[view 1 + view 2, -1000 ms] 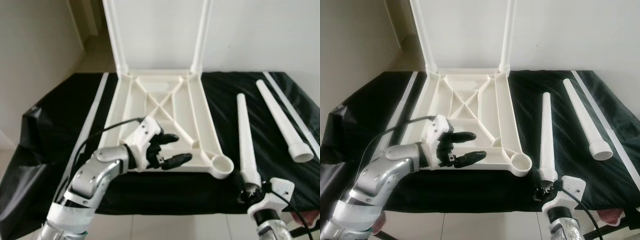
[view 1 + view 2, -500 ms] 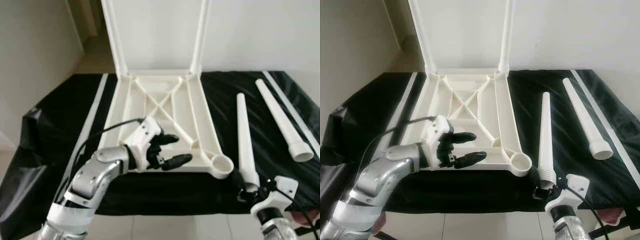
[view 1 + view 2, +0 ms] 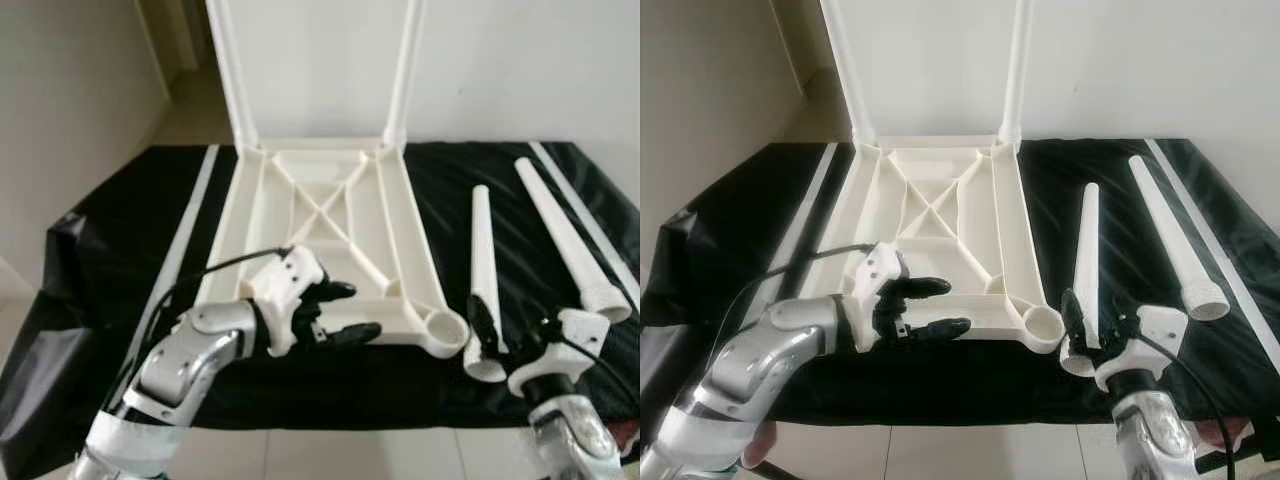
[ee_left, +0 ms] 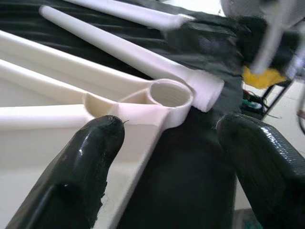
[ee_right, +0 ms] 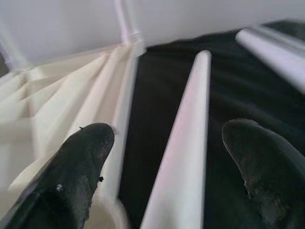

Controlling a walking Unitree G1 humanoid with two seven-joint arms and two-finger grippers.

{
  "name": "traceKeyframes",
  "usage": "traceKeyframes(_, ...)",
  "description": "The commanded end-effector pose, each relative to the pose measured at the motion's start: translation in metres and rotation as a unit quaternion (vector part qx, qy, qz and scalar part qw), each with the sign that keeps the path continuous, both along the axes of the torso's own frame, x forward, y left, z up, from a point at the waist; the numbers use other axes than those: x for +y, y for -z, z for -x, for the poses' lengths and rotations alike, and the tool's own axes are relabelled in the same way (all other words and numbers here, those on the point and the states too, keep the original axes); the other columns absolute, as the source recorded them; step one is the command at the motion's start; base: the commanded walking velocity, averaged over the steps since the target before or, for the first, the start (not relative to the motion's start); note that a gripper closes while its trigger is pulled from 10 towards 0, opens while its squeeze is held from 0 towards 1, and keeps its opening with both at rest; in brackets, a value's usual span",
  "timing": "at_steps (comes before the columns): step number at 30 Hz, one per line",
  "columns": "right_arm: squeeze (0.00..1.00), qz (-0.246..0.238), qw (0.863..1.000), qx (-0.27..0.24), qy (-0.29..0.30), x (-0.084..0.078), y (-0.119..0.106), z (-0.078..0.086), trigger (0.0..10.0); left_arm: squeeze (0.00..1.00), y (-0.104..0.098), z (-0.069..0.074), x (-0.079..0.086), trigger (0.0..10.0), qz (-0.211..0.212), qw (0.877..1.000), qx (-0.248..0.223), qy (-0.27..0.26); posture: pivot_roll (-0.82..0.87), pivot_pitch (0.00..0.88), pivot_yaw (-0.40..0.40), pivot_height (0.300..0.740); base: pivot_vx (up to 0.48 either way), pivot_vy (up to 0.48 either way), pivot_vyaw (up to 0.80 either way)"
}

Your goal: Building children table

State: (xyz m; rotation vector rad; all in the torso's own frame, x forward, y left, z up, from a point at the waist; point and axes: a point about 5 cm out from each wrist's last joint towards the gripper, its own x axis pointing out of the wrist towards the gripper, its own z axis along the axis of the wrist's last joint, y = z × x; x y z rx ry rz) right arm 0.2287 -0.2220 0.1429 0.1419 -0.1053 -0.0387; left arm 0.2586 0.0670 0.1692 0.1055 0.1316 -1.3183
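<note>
White tapered plastic leg [image 3: 1086, 260] lies on the black cloth [image 3: 740, 220], right of the upturned white ribbed tabletop [image 3: 930, 230]. Right gripper [image 5: 176, 167] straddles its thick near end, fingers spread; left gripper [image 3: 930, 307] hovers open near the empty socket [image 3: 1044, 322]. Probably light, stiff, slick: best grasped near the threaded end.

The upside-down table frame [image 3: 330, 230] and both loose legs [image 3: 485, 270] [image 3: 565, 240] look like smooth, matt cream-white plastic. A black cloth [image 3: 100, 250] with a faint sheen and soft creases covers the tabletop. Each tool's fingers [image 4: 90, 157] [image 5: 81, 162] are dark, rubbery and slightly glossy. The arm [image 3: 190, 350] has a brushed silver metal look.
</note>
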Motion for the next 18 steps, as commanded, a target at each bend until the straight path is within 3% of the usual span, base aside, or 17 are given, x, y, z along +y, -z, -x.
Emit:
traceKeyframes(1, 0.0, 0.014, 0.999, 0.022, 0.024, -0.006, 0.001, -0.005, 10.0, 0.0, 0.002, 0.009, -0.004, 10.0, -0.007, 0.999, 0.008, 0.051, -0.04, 0.006, 0.032, 0.74, 0.0, 0.0, 0.0)
traceKeyframes(5, 0.0, 0.018, 0.997, 0.055, 0.058, -0.011, 0.004, -0.019, 10.0, 0.0, 0.003, 0.014, -0.009, 10.0, -0.002, 0.998, 0.012, 0.057, -0.04, 0.0, 0.028, 0.74, 0.0, 0.0, 0.0)
traceKeyframes(10, 0.0, 0.02, 0.995, 0.088, 0.04, -0.009, 0.007, -0.026, 10.0, 0.0, 0.003, 0.014, -0.01, 10.0, -0.002, 0.998, 0.011, 0.055, -0.03, 0.0, 0.027, 0.74, 0.0, 0.0, 0.0)
traceKeyframes(13, 0.0, -0.008, 0.987, 0.157, 0.028, -0.008, 0.011, -0.041, 10.0, 0.0, 0.002, 0.012, -0.009, 10.0, -0.001, 0.999, 0.011, 0.051, -0.03, 0.0, 0.023, 0.74, 0.0, 0.0, 0.0)
traceKeyframes(18, 0.0, -0.044, 0.984, 0.174, 0.025, -0.008, 0.01, -0.05, 10.0, 0.0, 0.003, 0.014, -0.01, 10.0, -0.001, 0.999, 0.012, 0.052, -0.03, 0.0, 0.02, 0.74, 0.0, 0.0, 0.0)
